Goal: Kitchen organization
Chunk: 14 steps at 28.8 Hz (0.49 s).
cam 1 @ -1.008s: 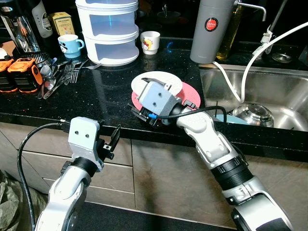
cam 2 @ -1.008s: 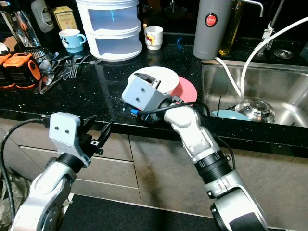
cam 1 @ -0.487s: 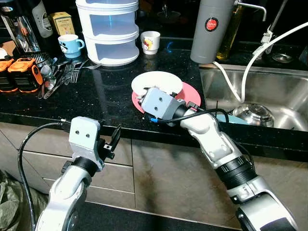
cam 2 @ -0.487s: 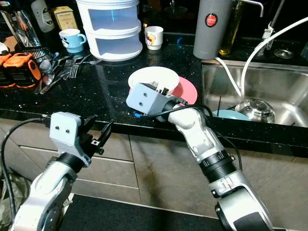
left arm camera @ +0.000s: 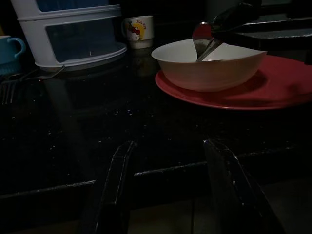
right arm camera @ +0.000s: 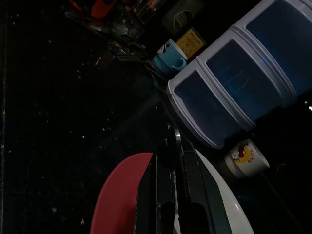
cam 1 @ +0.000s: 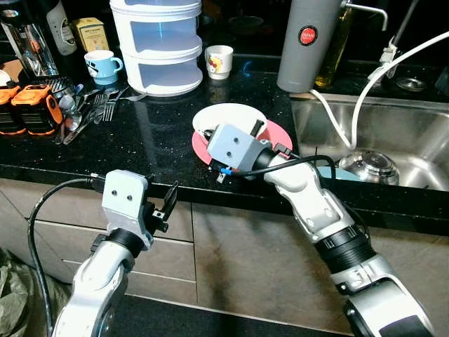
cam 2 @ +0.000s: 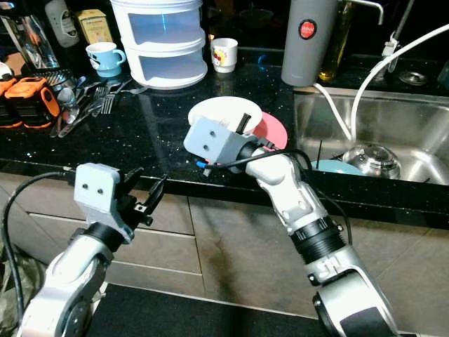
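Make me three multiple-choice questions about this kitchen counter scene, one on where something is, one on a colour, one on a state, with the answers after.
1. Where does the white bowl sit?
A. in the sink
B. on the plate
C. on the stacked white container

2. What colour is the plate under the bowl?
A. red
B. green
C. yellow

3. How are the fingers of the right gripper?
A. spread wide over the counter
B. shut on a spoon over the bowl
C. wrapped around the blue mug

Answers:
1 B: the left wrist view shows the bowl resting on the plate, on the black counter.
2 A: the plate's rim shows red in both eye views.
3 B: the right wrist view shows the two fingers pressed together, and the left wrist view shows the spoon hanging from them into the bowl.
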Available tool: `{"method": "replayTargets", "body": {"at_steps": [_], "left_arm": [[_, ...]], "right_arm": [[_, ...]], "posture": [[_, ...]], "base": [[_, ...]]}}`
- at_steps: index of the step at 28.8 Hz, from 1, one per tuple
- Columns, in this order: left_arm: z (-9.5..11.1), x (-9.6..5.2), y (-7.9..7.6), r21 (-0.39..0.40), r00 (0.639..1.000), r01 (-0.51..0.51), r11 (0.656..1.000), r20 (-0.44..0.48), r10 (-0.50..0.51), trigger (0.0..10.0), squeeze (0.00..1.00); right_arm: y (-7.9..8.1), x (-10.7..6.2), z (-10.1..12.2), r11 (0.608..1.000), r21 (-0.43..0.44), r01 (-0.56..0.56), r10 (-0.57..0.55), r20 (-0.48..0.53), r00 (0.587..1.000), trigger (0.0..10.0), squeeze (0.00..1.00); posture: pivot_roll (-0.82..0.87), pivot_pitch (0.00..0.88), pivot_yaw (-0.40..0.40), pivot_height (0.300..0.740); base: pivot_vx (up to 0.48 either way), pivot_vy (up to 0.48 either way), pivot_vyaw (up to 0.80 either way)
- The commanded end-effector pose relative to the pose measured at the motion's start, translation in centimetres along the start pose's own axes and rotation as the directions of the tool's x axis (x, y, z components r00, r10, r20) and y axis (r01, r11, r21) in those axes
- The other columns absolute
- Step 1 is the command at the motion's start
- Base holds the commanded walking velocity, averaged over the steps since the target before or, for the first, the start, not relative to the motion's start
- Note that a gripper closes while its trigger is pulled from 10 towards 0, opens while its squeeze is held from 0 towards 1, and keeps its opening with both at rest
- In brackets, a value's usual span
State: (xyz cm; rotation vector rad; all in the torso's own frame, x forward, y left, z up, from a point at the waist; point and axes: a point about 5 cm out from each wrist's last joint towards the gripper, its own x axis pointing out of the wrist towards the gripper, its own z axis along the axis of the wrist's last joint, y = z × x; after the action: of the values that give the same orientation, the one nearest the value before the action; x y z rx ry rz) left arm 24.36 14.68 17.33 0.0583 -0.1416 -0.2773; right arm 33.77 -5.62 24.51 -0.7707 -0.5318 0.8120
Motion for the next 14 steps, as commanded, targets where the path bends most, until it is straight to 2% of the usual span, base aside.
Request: {"method": "replayTargets", "body": {"at_steps": [1,10,14], "left_arm": [[-0.22,0.11,-0.03,0.009,1.000,0.007,1.000,-0.009,-0.007,10.0,0.00],[-0.23,0.22,-0.09,0.016,1.000,0.013,1.000,-0.007,-0.013,10.0,0.00],[-0.20,0.31,-0.24,0.014,1.000,0.018,1.000,-0.004,-0.018,10.0,0.00]], "right_arm": [[-0.56,0.10,0.48,1.000,0.006,0.012,-0.012,0.016,1.000,0.0,0.00],[-0.49,0.03,0.42,1.000,-0.006,0.005,-0.005,0.015,1.000,0.0,0.00],[-1.10,-0.09,0.50,0.999,0.002,0.038,-0.038,0.020,0.999,0.0,0.00]], "posture": [[0.12,0.000,0.000,0.740],[0.12,0.000,0.003,0.740],[0.11,0.000,0.005,0.740]], "base": [[0.000,0.000,0.00],[0.000,0.000,0.00],[0.000,0.000,0.00]]}}
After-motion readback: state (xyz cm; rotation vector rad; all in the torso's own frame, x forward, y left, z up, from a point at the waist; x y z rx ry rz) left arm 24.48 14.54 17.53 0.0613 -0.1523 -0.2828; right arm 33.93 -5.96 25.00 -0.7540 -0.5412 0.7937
